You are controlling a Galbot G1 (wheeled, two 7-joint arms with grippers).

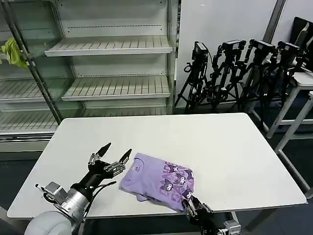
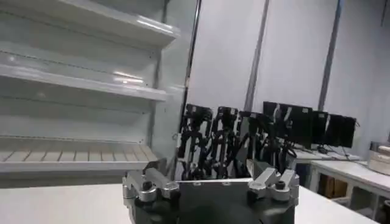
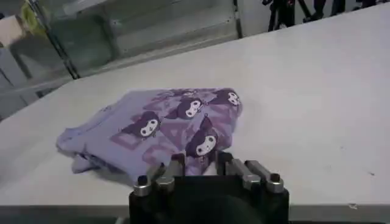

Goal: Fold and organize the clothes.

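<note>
So just one lavender T-shirt [image 1: 159,182], folded up near the white table's [image 1: 234,156] front edge. Left gripper [image 1: 116,153] hovers just beside it, fingers spread; right gripper [image 1: 194,208] at its corner, can't tell its state.

From where I stand, no lettering, label, brand or number reads anywhere; the T-shirt [image 1: 159,182] carries cartoon figures and a small printed mark near the collar, too small to read.

The left arm reaches forward and up from the near left, its hand [image 1: 115,153] raised with fingers spread wide, while the right hand [image 1: 195,208] sits low at the near edge, its fingers apparently close together, though that is hard to tell.
</note>
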